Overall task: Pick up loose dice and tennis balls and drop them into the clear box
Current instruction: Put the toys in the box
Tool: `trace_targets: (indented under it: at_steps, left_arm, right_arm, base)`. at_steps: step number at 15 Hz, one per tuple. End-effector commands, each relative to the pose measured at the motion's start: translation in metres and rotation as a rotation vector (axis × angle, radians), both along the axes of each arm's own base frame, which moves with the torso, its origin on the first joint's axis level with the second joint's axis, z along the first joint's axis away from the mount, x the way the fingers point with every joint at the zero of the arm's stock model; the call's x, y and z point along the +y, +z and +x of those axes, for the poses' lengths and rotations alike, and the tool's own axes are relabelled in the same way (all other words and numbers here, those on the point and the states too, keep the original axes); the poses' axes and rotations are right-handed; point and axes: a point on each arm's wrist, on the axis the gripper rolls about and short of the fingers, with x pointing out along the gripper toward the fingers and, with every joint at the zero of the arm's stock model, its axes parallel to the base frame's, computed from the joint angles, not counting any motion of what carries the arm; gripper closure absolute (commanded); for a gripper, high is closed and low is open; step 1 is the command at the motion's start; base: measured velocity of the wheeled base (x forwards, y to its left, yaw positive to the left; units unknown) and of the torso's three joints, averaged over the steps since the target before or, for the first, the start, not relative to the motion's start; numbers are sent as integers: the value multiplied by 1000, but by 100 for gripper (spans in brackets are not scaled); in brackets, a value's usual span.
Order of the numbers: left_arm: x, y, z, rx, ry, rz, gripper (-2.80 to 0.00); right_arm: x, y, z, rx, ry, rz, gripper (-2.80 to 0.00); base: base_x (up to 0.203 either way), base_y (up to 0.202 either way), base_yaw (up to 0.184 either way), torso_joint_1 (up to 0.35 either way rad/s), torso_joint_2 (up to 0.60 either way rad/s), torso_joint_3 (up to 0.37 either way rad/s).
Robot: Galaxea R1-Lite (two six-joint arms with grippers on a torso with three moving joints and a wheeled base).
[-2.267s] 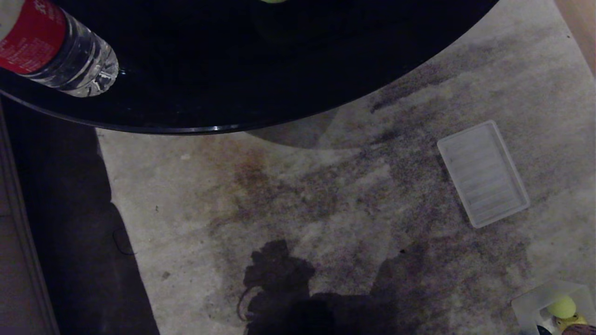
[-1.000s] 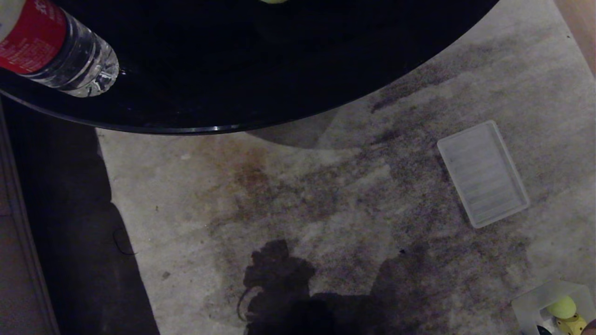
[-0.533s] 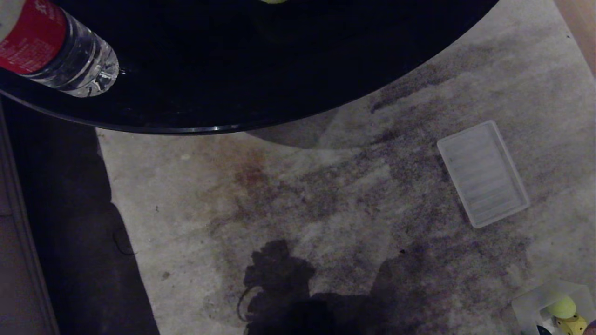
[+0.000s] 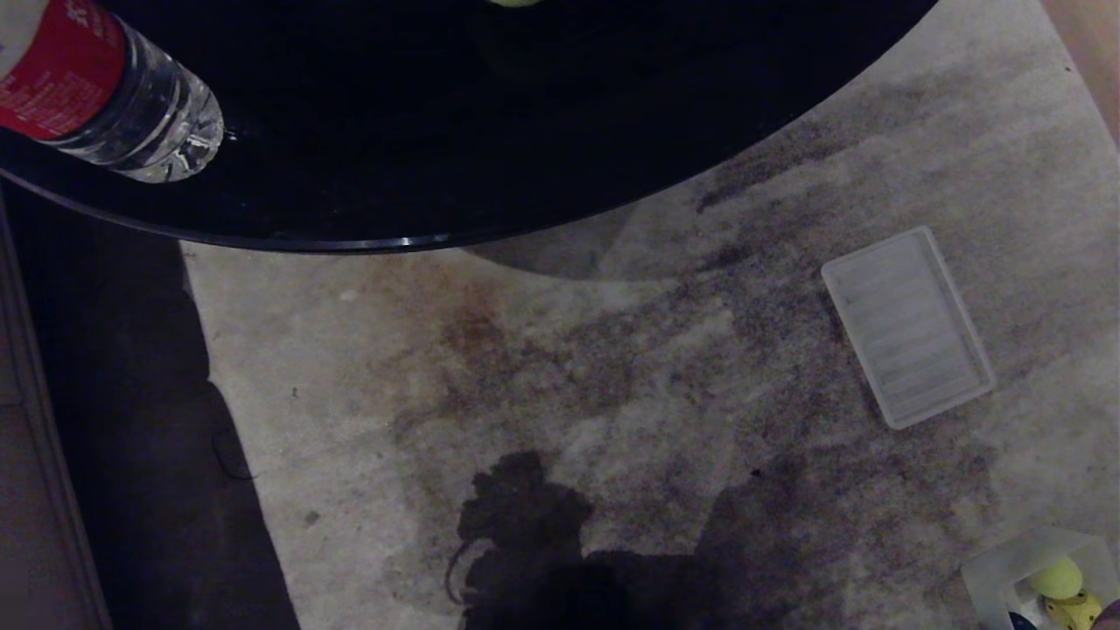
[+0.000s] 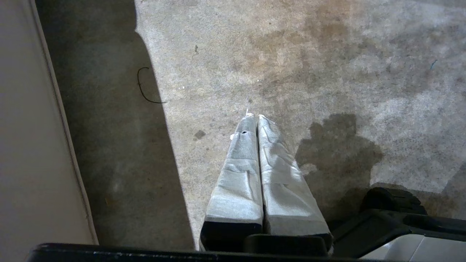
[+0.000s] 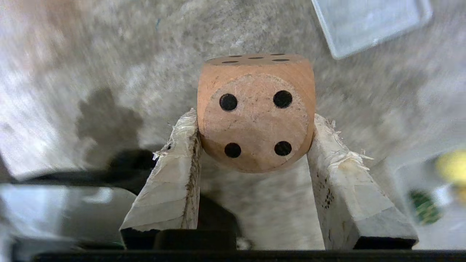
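In the right wrist view my right gripper is shut on a tan die, its four-dot face toward the camera, held above the carpet. The clear box sits at the head view's bottom right corner. In it lie a tennis ball and a yellow die. The right wrist view shows the box blurred beside the gripper, with a dark green die in it. A sliver of another tennis ball shows on the black table. My left gripper is shut and empty over the carpet.
A round black table overhangs the stained carpet, with a water bottle on it. The flat ribbed lid lies on the carpet to the right. A pale wall edge runs along the left.
A brownish shape at the head view's bottom right corner has drawn back to the very edge. Nothing else has moved.
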Motion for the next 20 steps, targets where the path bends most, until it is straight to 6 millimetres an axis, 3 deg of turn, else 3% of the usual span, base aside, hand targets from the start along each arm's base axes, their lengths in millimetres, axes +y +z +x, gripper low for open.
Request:
trace_targets:
  at_steps: [1,4,12,20]
  left_arm:
    - [0,0,0,1,1,-1,0]
    - [0,0,0,1,1,-1,0]
    - [0,0,0,3,4,-3,0]
    - [0,0,0,2,2,-6,0]
  right_arm:
    - [0,0,0,-1,-12,-36,0]
    - [-3,-9,3,33,-154,-28,0]
    - [-3,-9,3,33,-112,-51,0]
    - [-3,-9,3,34,-114,-50,0]
  base:
    - [0,0,0,0,0,0]
    - [0,0,0,0,0,0]
    - [0,0,0,0,0,0]
    - [-168,0,-1,4,2,3]
